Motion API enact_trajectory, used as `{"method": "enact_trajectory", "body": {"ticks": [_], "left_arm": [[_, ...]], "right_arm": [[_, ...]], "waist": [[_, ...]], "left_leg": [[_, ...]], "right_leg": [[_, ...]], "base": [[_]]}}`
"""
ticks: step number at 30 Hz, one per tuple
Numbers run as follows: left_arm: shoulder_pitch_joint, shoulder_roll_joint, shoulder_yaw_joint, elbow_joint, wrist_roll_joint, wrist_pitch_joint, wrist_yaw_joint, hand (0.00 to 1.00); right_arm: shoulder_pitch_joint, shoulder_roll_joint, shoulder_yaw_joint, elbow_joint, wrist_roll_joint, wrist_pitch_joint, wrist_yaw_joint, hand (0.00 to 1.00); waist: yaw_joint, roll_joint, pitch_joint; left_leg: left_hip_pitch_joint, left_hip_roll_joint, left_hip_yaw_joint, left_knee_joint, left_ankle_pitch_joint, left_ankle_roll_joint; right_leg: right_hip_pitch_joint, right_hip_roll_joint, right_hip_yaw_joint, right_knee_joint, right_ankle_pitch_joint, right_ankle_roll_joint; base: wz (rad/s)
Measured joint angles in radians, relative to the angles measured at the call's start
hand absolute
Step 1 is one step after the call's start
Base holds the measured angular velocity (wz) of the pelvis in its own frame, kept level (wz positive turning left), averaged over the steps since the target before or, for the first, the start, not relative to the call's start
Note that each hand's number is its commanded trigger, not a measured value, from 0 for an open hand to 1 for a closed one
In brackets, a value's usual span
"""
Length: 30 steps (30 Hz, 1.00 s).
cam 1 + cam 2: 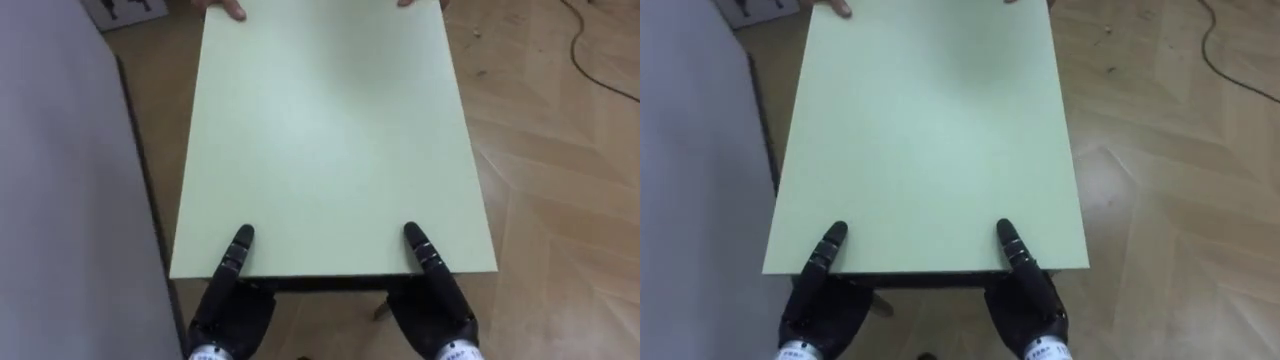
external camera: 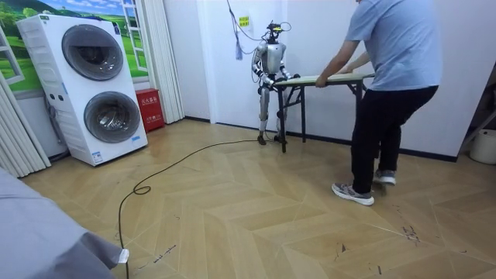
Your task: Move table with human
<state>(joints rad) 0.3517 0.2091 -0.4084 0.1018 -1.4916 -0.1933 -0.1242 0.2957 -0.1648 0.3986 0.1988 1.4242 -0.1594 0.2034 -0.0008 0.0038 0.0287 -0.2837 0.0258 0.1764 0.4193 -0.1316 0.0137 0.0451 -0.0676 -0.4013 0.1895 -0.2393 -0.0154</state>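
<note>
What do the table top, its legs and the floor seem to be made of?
Table top: likely laminated board, pale green, matte, uniform with no grain. Legs: probably dark painted metal, thin and straight. Floor: wood or wood-look laminate, satin, herringbone planks with grain.

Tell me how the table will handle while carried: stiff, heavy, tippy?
Probably stiff: the table looks flat between the left hand, the right hand and the person. Likely heavyish, with dark frame legs. It could tilt if one end rises, being held only at both ends.
</note>
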Motion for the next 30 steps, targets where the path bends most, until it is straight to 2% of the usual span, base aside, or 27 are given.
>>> {"method": "enact_trajectory", "body": {"ticks": [1, 3, 5, 7, 9, 10, 11, 13, 16, 17, 18, 19, 20, 21, 25, 30], "left_arm": [[0.0, 0.0, 0.0, 0.001, 0.001, 0.0, 0.0, 1.0], [-0.001, -0.002, 0.002, -0.001, 0.001, 0.003, 0.006, 1.0], [-0.003, -0.005, 0.002, -0.002, 0.0, 0.011, 0.015, 1.0], [0.005, -0.011, 0.002, -0.001, 0.001, 0.024, 0.024, 1.0], [0.007, -0.013, 0.002, -0.001, 0.001, 0.033, 0.031, 1.0], [0.007, -0.013, 0.003, -0.001, 0.0, 0.033, 0.032, 1.0], [0.008, -0.013, 0.002, -0.001, -0.001, 0.033, 0.033, 1.0], [0.008, -0.016, 0.001, -0.001, -0.005, 0.033, 0.034, 1.0], [0.008, -0.025, 0.006, 0.006, -0.006, 0.032, 0.035, 1.0], [0.008, -0.032, 0.003, 0.01, -0.006, 0.031, 0.035, 1.0], [0.007, -0.034, 0.004, 0.014, -0.006, 0.031, 0.035, 1.0], [0.007, -0.034, 0.006, 0.017, -0.006, 0.031, 0.035, 1.0], [0.005, -0.036, 0.004, 0.025, -0.007, 0.032, 0.038, 1.0], [0.004, -0.035, 0.001, 0.028, -0.007, 0.035, 0.05, 1.0], [0.002, -0.04, 0.005, 0.028, -0.007, 0.037, 0.057, 1.0], [0.0, -0.035, 0.016, 0.028, 0.001, 0.034, 0.07, 1.0]], "right_arm": [[0.001, 0.0, 0.0, 0.0, 0.0, 0.0, 0.0, 1.0], [-0.003, 0.0, -0.003, -0.001, -0.001, 0.006, -0.001, 1.0], [-0.004, -0.003, -0.009, -0.001, -0.003, 0.009, -0.002, 1.0], [-0.004, -0.016, -0.01, -0.001, -0.002, 0.011, -0.007, 1.0], [-0.005, -0.024, -0.008, -0.001, -0.002, 0.012, -0.013, 1.0], [-0.006, -0.024, -0.007, -0.001, -0.003, 0.012, -0.013, 1.0], [-0.009, -0.027, -0.007, -0.001, -0.004, 0.012, -0.015, 1.0], [-0.017, -0.031, -0.005, -0.001, -0.004, 0.012, -0.022, 1.0], [-0.019, -0.032, -0.001, -0.001, -0.006, 0.012, -0.032, 1.0], [-0.018, -0.031, 0.0, -0.001, -0.008, 0.012, -0.035, 1.0], [-0.019, -0.029, 0.0, -0.001, -0.013, 0.012, -0.039, 1.0], [-0.018, -0.027, 0.0, -0.001, -0.014, 0.013, -0.041, 1.0], [-0.013, -0.029, -0.001, -0.001, -0.014, 0.016, -0.044, 1.0], [-0.003, -0.03, -0.007, -0.001, -0.014, 0.017, -0.048, 1.0], [-0.013, -0.035, -0.004, -0.005, -0.012, 0.019, -0.062, 1.0], [-0.015, -0.026, 0.01, -0.006, -0.01, 0.018, -0.08, 1.0]], "waist": [[-0.007, 0.003, -0.0014], [-0.017, 0.01, -0.0019], [-0.02, 0.009, -0.0023], [-0.001, 0.009, -0.0023], [0.029, 0.01, -0.0015], [0.032, 0.01, -0.0014], [0.038, 0.012, -0.0008], [0.044, 0.019, 0.0036], [0.056, 0.027, 0.0078], [0.057, 0.033, 0.0089], [0.046, 0.035, 0.0102], [0.033, 0.035, 0.0101], [0.01, 0.032, 0.009], [0.003, 0.033, 0.0048], [0.011, 0.028, 0.0044], [0.01, -0.006, 0.0038]], "left_leg": [[0.001, 0.005, -0.004, 0.012, -0.016, -0.005], [0.002, -0.009, -0.04, -0.016, -0.029, 0.021], [0.006, -0.028, -0.05, -0.05, -0.019, 0.043], [0.02, -0.041, -0.047, -0.066, -0.015, 0.05], [0.027, -0.047, -0.047, -0.076, -0.013, 0.056], [0.027, -0.05, -0.049, -0.078, -0.012, 0.058], [0.028, -0.057, -0.053, -0.081, -0.012, 0.061], [0.029, -0.063, -0.067, -0.08, -0.012, 0.067], [0.04, -0.077, -0.104, -0.082, -0.016, 0.079], [0.041, -0.079, -0.126, -0.084, -0.017, 0.08], [0.038, -0.09, -0.154, -0.083, -0.017, 0.08], [0.037, -0.096, -0.17, -0.08, -0.017, 0.08], [0.038, -0.115, -0.198, -0.072, -0.017, 0.08], [0.048, -0.125, -0.209, -0.08, -0.017, 0.077], [0.064, -0.123, -0.209, -0.1, -0.017, 0.074], [0.1, -0.126, -0.205, -0.129, -0.017, 0.074]], "right_leg": [[0.0, 0.003, -0.013, 0.007, -0.003, 0.003], [-0.01, 0.013, -0.016, 0.032, -0.011, 0.016], [-0.01, 0.01, -0.008, 0.034, -0.011, 0.017], [-0.007, -0.002, 0.004, 0.036, -0.011, 0.018], [-0.007, -0.007, 0.018, 0.04, -0.005, 0.029], [-0.013, -0.011, 0.022, 0.049, -0.006, 0.031], [-0.022, -0.02, 0.037, 0.072, -0.013, 0.044], [-0.03, -0.028, 0.046, 0.109, -0.016, 0.049], [-0.091, -0.057, 0.061, 0.265, -0.038, 0.079], [-0.134, -0.057, 0.119, 0.3, -0.06, 0.078], [-0.168, -0.054, 0.16, 0.257, -0.067, 0.072], [-0.18, -0.055, 0.176, 0.23, -0.066, 0.07], [-0.21, -0.058, 0.207, 0.196, -0.023, 0.058], [-0.2, -0.062, 0.202, 0.195, -0.022, 0.049], [-0.173, -0.056, 0.202, 0.186, -0.02, 0.045], [-0.113, -0.05, 0.21, 0.12, -0.011, 0.048]], "base": [[0.62], [0.44], [0.34], [0.06], [0.04], [0.23], [0.27], [0.28], [0.3], [0.43], [0.59], [0.88], [1.0], [0.78], [0.2], [0.11]]}}
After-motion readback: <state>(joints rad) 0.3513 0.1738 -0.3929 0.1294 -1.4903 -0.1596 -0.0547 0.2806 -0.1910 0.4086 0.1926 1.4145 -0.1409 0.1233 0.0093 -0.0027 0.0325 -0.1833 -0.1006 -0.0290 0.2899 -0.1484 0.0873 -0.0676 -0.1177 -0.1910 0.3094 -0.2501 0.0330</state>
